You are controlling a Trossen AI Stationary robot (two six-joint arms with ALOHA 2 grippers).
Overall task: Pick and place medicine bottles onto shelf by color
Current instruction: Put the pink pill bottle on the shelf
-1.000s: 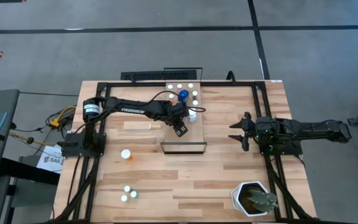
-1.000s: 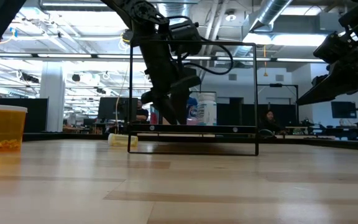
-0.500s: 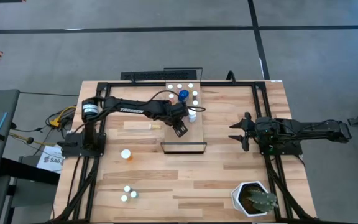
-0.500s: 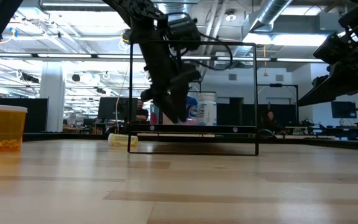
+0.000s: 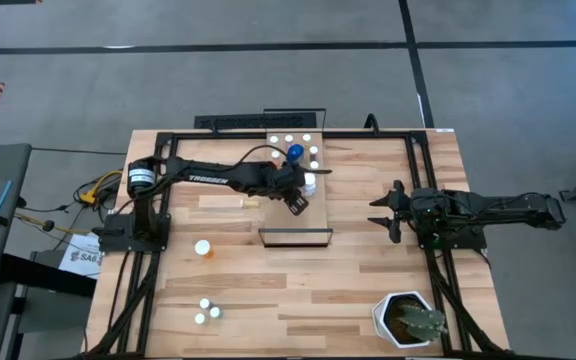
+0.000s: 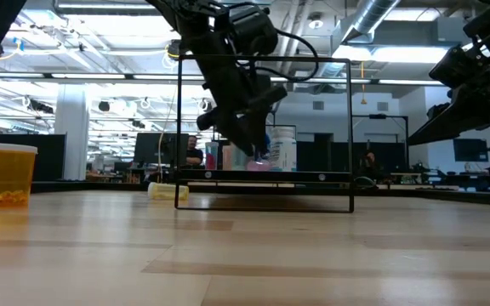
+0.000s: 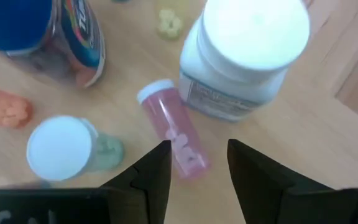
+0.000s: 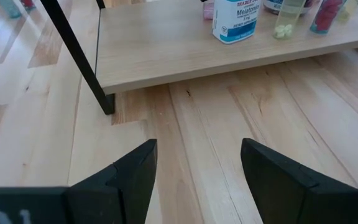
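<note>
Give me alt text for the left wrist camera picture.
The left gripper, fingers open, hovers over a pink bottle lying on its side on the shelf. Around it stand a big white bottle, a blue bottle and a white-capped bottle.

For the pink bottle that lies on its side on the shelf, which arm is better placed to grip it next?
The left: the left gripper hangs open right over the pink bottle on the shelf. The right gripper waits off to the side.
</note>
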